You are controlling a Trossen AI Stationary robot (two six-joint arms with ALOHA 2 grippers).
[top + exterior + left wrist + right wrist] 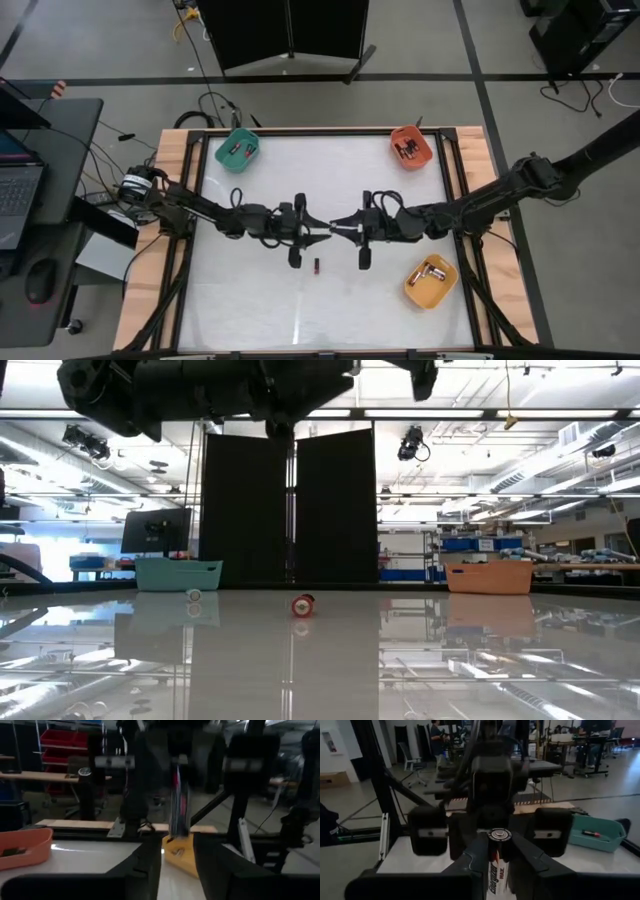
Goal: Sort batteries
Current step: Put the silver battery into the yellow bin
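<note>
While left gripper (325,234) parts, battery (498,865) between right jaws.

Your arms reach in from opposite sides, stretched high and level, wrists facing each other mid-bench. Your left gripper (325,232) and right gripper (335,227) meet tip to tip. Right fingers (530,862) clamped on load; left fingers (220,865) parted around it.
</note>
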